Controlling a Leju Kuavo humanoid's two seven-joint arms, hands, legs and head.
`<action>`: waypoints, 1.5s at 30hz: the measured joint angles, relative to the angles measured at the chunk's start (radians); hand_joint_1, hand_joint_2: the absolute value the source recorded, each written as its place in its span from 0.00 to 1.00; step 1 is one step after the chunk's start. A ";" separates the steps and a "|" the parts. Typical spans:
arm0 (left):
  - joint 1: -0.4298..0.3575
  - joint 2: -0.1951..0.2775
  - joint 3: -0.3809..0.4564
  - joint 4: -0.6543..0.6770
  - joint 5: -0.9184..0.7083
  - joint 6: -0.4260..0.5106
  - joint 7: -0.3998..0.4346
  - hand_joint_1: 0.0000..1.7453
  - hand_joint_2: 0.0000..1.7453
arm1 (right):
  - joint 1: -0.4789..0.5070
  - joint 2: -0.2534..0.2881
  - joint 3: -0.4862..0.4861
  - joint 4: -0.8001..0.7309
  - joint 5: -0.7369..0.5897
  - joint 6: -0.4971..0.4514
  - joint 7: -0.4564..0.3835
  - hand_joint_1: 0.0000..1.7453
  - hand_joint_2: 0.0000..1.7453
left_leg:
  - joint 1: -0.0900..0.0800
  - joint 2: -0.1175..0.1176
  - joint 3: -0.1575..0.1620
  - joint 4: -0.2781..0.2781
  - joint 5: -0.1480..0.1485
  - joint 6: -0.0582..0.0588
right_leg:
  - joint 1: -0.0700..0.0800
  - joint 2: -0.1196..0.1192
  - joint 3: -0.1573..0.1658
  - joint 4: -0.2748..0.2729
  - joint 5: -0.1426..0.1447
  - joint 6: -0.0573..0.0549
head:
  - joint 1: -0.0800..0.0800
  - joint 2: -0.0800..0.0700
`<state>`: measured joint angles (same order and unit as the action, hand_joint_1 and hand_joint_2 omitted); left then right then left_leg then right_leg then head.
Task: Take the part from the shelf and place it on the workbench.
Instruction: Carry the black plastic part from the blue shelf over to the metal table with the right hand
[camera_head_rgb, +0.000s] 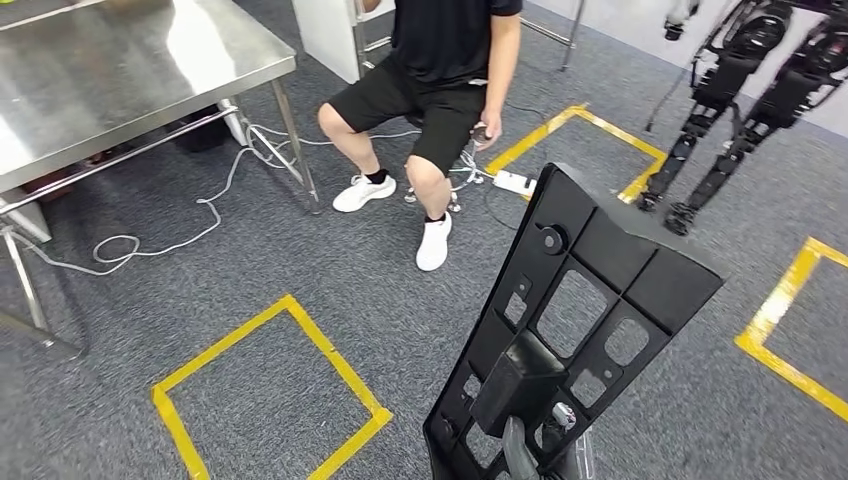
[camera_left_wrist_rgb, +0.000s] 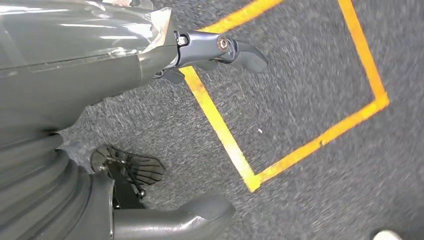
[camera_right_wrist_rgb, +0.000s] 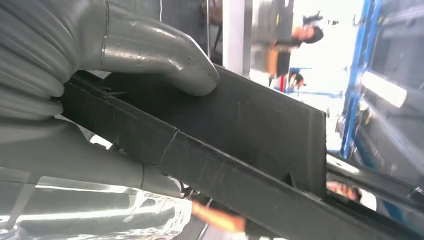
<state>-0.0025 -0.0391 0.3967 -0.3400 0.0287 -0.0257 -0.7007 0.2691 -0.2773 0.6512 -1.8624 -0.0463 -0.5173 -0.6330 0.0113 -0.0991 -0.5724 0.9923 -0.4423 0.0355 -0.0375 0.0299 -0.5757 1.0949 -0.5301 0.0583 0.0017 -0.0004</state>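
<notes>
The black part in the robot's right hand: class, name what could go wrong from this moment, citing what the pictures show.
1. The right hand grips the black part near its lower end, so the long upper portion might lever and slip.
2. A seated person sits beside the steel workbench; the part could swing close.
3. Cables trail across the carpet, a possible trip hazard.

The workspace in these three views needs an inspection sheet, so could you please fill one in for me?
Surface: steel workbench, top bare where visible.
Job's things: black part carried upright above the carpet, not yet on the workbench.
Clutter: loose cables and a power strip on the carpet.
Hands: right hand grips the part's lower end, thumb pressed on its face; left hand hangs over the floor, holding nothing, fingers apart.
Cables: white cable trails under the workbench to a power strip.
Surroundings: seated person; yellow floor square; parked robots.
</notes>
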 joint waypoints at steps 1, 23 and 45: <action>0.003 -0.001 0.005 -0.005 -0.001 -0.002 0.000 0.00 1.00 | -0.001 0.000 0.003 0.000 0.003 -0.001 0.001 1.00 1.00 | 0.000 -0.013 -0.003 0.006 -0.004 -0.008 | -0.003 0.013 0.020 -0.046 0.017 0.000 | 0.000 0.000; -0.013 0.004 0.056 -0.021 -0.067 -0.027 0.000 0.00 1.00 | -0.005 0.008 0.001 -0.055 0.018 0.015 0.023 1.00 1.00 | -0.012 0.113 0.000 -0.001 0.000 0.017 | 0.033 -0.101 0.047 -0.026 -0.033 -0.049 | -0.010 0.000; -0.018 -0.004 0.073 -0.008 -0.094 -0.017 0.000 0.00 1.00 | 0.013 0.029 -0.022 -0.071 0.033 0.055 0.046 1.00 1.00 | 0.005 0.112 -0.129 0.208 -0.049 -0.027 | 0.019 -0.106 0.067 -0.070 -0.006 -0.069 | -0.016 0.000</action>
<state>-0.0208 -0.0432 0.4696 -0.3480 -0.0652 -0.0431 -0.7008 0.2816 -0.2488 0.6291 -1.9329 -0.0129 -0.4621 -0.5865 0.0164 0.0131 -0.7016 1.2006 -0.4910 0.0085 -0.0184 -0.0763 -0.5087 1.0245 -0.5359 -0.0107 -0.0141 -0.0004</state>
